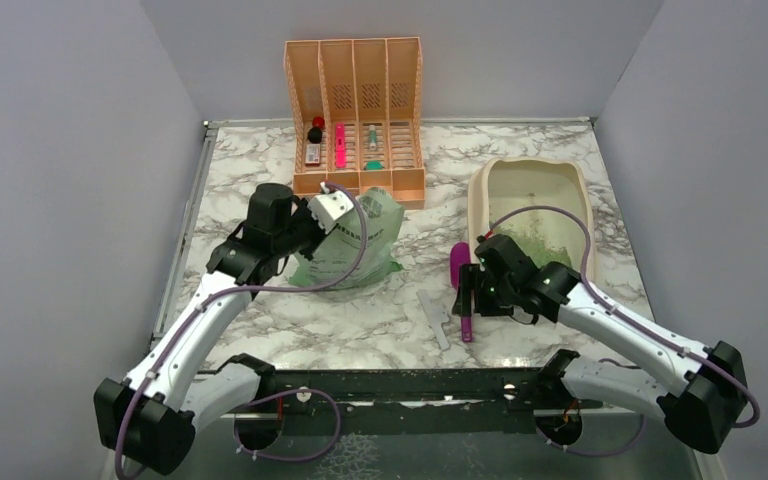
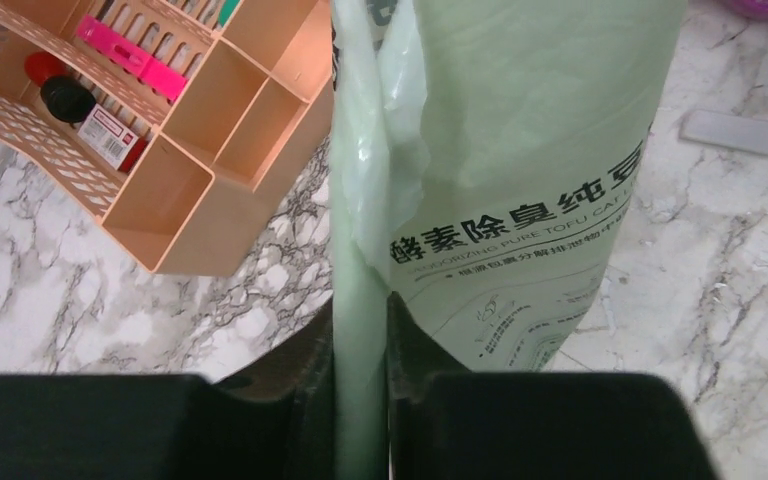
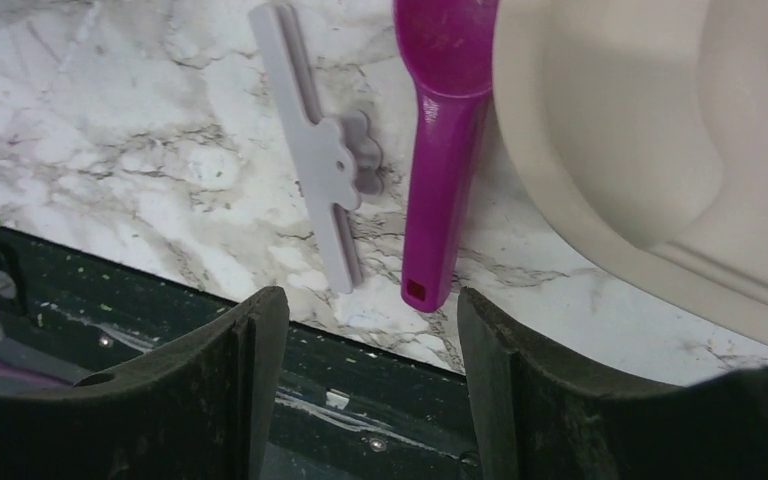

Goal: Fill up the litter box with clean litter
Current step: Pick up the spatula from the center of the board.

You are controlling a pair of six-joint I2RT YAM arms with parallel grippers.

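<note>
Robot lab cell, marble-print table (image 1: 380, 320) boxed by plain grey walls (image 1: 60, 150) (3 sides), dark mounting rail (image 1: 400, 402)

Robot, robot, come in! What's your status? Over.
Status: left tool shut on bag; right tool open, empty, above scoop. Some litter in box. Nearby: clip beside scoop, both outside box.

Print on pale green bag (image 2: 520, 150), frame centre: large black "酵素除臭纯豆"; smaller "PURE TOFU CAT" beneath; finer print illegible.
</note>
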